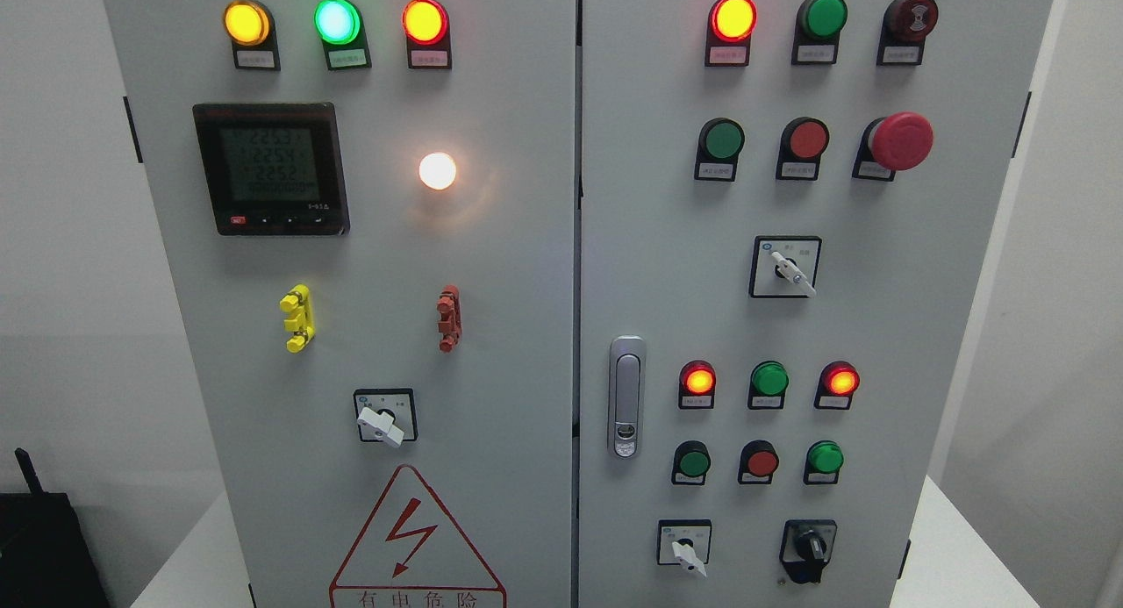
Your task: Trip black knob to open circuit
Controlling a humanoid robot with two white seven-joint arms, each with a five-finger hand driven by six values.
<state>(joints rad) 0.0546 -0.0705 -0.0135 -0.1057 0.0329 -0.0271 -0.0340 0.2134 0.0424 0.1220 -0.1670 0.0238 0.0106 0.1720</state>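
black knob (808, 548) low on right cabinet door (877, 327), untouched.

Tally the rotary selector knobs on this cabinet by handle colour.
White knobs: 3
Black knob: 1
Total: 4

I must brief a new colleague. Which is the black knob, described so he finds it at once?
Look at the right cabinet door, bottom row. Two rotary switches sit there; the black knob is the right one, while the switch with a white handle is left of it.
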